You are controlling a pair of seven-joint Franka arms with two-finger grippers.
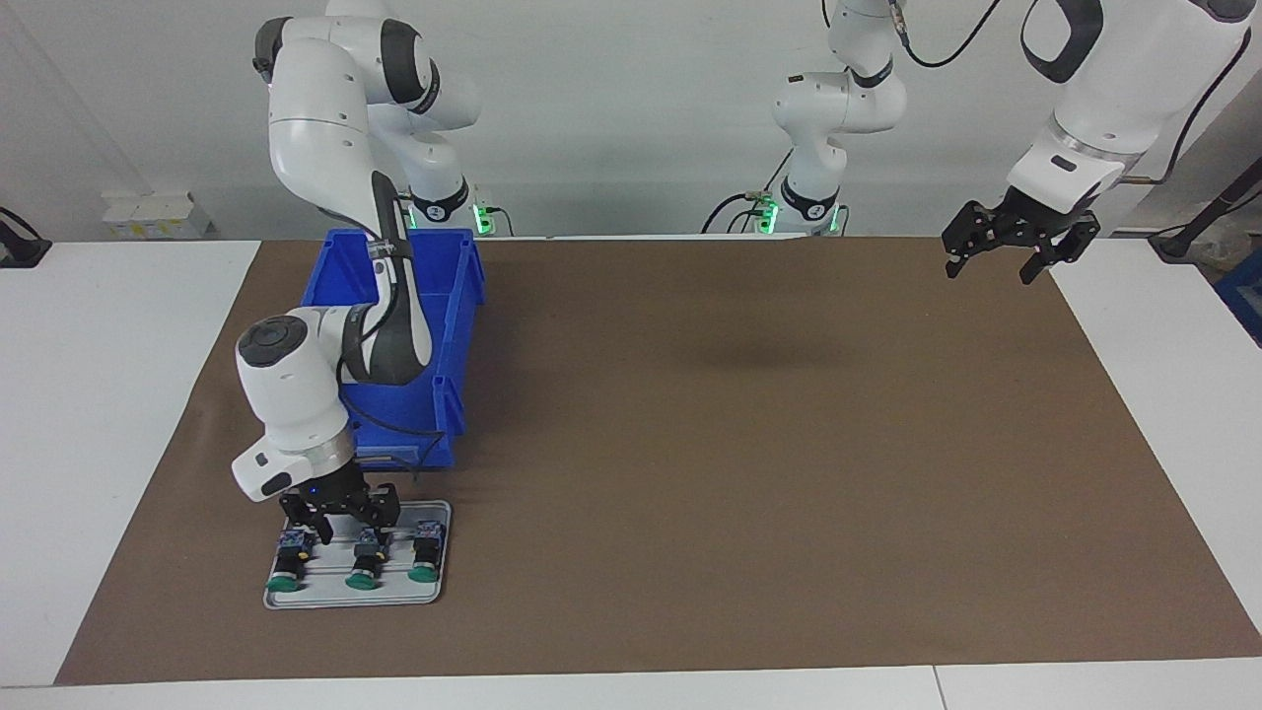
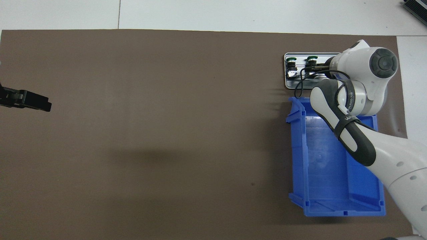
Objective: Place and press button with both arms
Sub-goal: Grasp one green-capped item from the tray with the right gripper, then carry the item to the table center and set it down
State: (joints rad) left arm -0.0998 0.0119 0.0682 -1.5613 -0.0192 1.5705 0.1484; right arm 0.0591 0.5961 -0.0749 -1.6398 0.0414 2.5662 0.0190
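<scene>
The right arm's black claw gripper has its fingers spread partway, straddling nothing firmly that I can make out; it holds nothing. Directly beneath its tips, on the small silver metal tray, lie three green-capped black pushbuttons. The middle button sits just under the claw, its long axis running from the claw's side toward the caps, away from the robots. The left gripper waits wide open, well apart, so the right arm is plainly nearer.
</scene>
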